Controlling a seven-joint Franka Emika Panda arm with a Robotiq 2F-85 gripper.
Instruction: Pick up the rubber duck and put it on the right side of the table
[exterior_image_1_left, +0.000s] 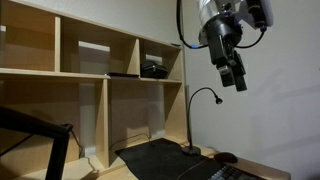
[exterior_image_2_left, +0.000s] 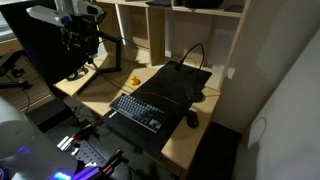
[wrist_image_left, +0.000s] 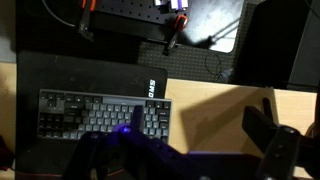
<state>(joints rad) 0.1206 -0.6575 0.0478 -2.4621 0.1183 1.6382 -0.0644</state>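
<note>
Hovering high | jaws apart, empty | rounded yellow rubber duck on pale wood table

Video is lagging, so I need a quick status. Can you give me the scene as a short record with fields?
duck: rubber duck sits on the table by the black mat's edge, not held
gripper: gripper raised high above the table; open
mat: black mat with the keyboard on it
mouse: dark mouse beside the keyboard
lamp: gooseneck lamp next to the shelf unit
</note>
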